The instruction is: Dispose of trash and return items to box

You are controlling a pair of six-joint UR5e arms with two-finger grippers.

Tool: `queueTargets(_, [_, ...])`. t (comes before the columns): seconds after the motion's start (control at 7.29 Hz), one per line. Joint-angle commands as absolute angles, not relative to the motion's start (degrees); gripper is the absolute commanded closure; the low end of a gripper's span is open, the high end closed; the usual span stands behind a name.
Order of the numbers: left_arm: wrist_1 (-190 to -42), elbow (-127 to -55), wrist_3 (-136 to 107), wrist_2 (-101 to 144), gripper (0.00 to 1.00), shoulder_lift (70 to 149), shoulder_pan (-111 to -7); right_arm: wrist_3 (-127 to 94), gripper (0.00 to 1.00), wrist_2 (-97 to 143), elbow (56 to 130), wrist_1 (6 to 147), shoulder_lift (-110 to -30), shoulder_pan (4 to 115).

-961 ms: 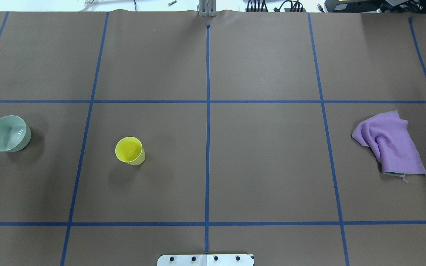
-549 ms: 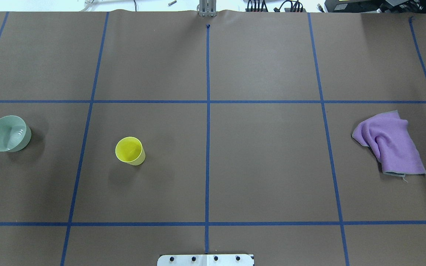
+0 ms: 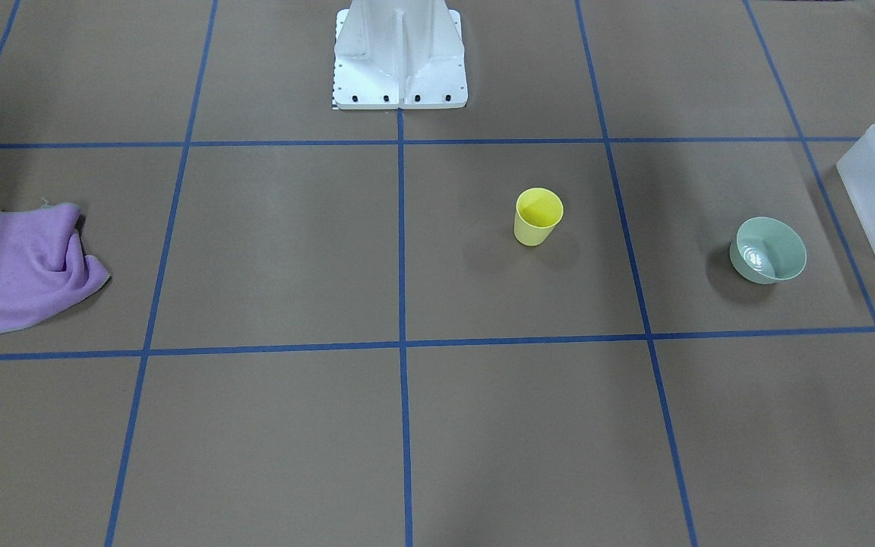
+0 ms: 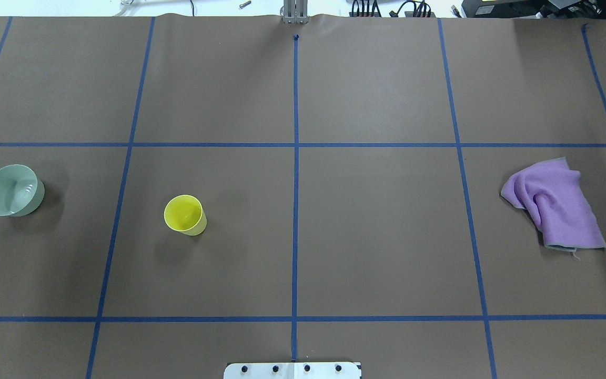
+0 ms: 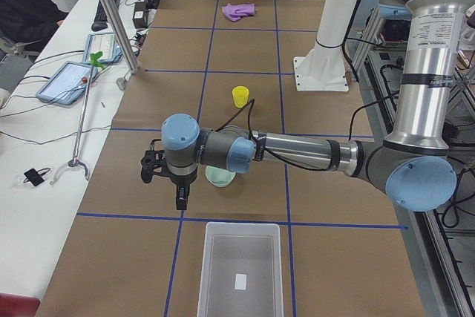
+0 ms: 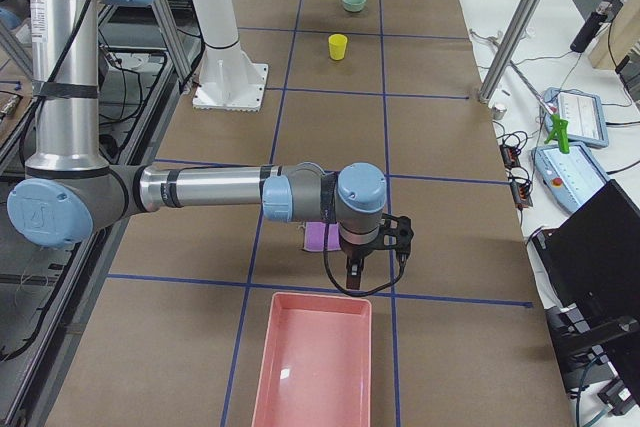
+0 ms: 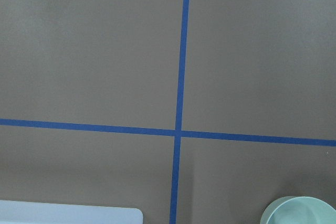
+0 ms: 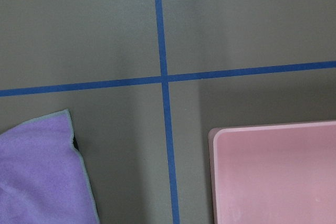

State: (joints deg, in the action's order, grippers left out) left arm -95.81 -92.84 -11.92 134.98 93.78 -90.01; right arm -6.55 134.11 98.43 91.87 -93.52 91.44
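I see the box (image 5: 223,257) at the table's (image 4: 376,226) end on the robot's left, open side up, with only a small white patch on its floor. The mint bowl (image 3: 769,249) stands upright just beyond the box, apart from it. The yellow cup (image 3: 538,216) stands upright farther from the box again, past the bowl. Neither is in the box.

The left gripper (image 5: 178,197) hangs over the table near the box's far wall, beside the bowl and touching neither. I only catch it from the side camera, so I cannot tell how its jaws stand.

The purple cloth (image 3: 36,266) lies crumpled well apart from the box, at the opposite end, near a pink tray (image 6: 312,362). The right gripper (image 6: 353,269) hangs there, apparently between cloth and tray; I cannot tell its jaw state either.
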Motion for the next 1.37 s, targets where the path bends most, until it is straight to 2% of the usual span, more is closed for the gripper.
queueTargets(0.0, [-96.06, -96.38, -16.05, 135.70, 0.02, 93.69, -89.65, -6.77, 0.00, 134.56, 98.44, 91.85, -93.51, 91.41])
queueTargets(0.14, [-96.06, -100.77, -22.52, 135.70, 0.02, 92.82, -88.52, -6.85, 0.00, 134.82, 98.35, 91.93, -93.52, 91.41])
queueTargets(0.41, [-96.42, -102.82, -25.47, 135.53, 0.02, 91.59, -84.05, -6.86, 0.00, 135.26, 98.26, 92.02, -93.08, 91.41])
queueTargets(0.69, [-105.15, -102.83, -35.62, 135.53, 0.02, 89.66, -79.39, -6.86, 0.00, 138.41, 98.26, 92.02, -93.08, 91.41])
queueTargets(0.96, [-114.75, -105.71, -52.73, 135.44, 0.02, 89.56, -70.89, -6.86, 0.00, 139.39, 98.35, 92.02, -93.08, 91.41])
queueTargets(1.24, [-115.14, -112.12, -67.61, 131.69, 0.02, 91.13, -59.82, -6.86, 0.00, 139.22, 98.35, 92.02, -93.08, 91.06])
